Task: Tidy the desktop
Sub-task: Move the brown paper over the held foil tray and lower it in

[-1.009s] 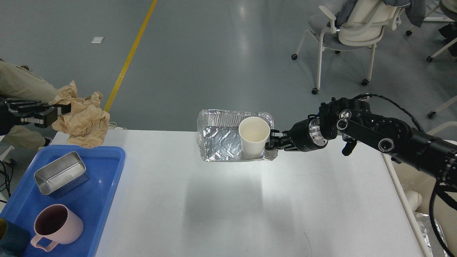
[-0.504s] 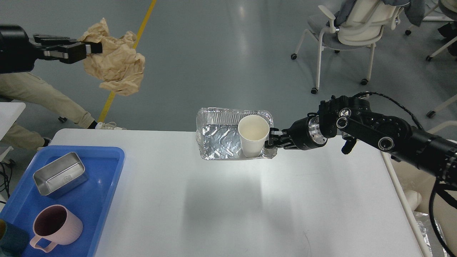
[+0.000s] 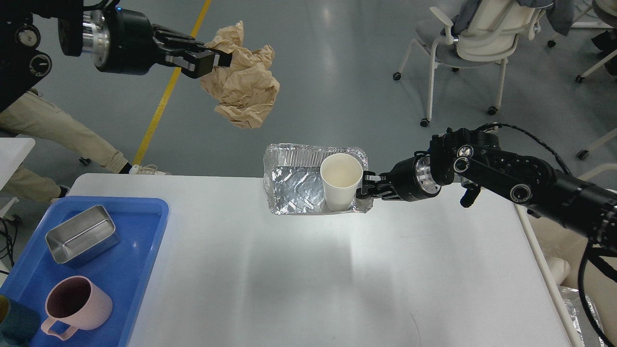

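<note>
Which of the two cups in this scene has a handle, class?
The pink mug in the blue tray; the white paper cup in the foil tray has none.

Left gripper (image 3: 219,58) with crumpled brown paper (image 3: 243,86): now farther right and higher, nearer the foil tray (image 3: 294,185).

Large white matte desktop (image 3: 308,289) with rounded corners, level, filling the lower view.

Looks like a robot lab or test hall: bare grey polished floor (image 3: 299,72) with a yellow line (image 3: 168,91) painted across it at 11 o'clock. Wheeled office chairs (image 3: 475,43) sit at 1 o'clock, and a plain white desktop (image 3: 313,279) fills 6 o'clock.
</note>
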Tool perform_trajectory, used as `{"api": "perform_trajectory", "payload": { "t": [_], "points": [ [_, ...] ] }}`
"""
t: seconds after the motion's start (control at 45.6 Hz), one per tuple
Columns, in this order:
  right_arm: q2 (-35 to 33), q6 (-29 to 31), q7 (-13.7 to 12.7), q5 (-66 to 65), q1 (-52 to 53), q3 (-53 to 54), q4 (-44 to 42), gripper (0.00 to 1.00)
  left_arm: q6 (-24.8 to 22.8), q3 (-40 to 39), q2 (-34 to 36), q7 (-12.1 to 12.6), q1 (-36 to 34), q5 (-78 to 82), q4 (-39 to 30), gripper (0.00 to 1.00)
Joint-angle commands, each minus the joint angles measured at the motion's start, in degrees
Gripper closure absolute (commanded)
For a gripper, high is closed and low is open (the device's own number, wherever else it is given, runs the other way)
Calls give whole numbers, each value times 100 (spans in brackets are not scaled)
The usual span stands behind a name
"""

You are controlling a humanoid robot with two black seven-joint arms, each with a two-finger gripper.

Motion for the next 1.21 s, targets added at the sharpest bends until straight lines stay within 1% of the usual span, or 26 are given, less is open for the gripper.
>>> {"api": "perform_trajectory", "payload": {
  "t": [0.0, 0.285, 0.46, 0.614, 0.921, 1.184],
  "points": [
    [0, -9, -7, 0, 1, 6, 15, 100, -15, 174, -382, 1, -35, 167, 261, 94],
    [-71, -79, -7, 0, 1, -12, 262, 100, 3, 561, -1024, 9, -193, 325, 507, 93],
    [-71, -79, -7, 0, 1, 15, 270, 100, 3, 570, -1490, 18, -210, 413, 727, 93],
    [-62, -79, 2, 0, 10, 6, 262, 100, 3, 579, -1754, 53, -281, 413, 780, 93],
    [-71, -79, 2, 9, 19, 15, 253, 100, 3, 579, -1930, 115, -281, 404, 780, 90],
    [-123, -79, 2, 9, -34, 15, 244, 100, -23, 570, -1719, 97, -351, 378, 771, 89]
  ]
}}
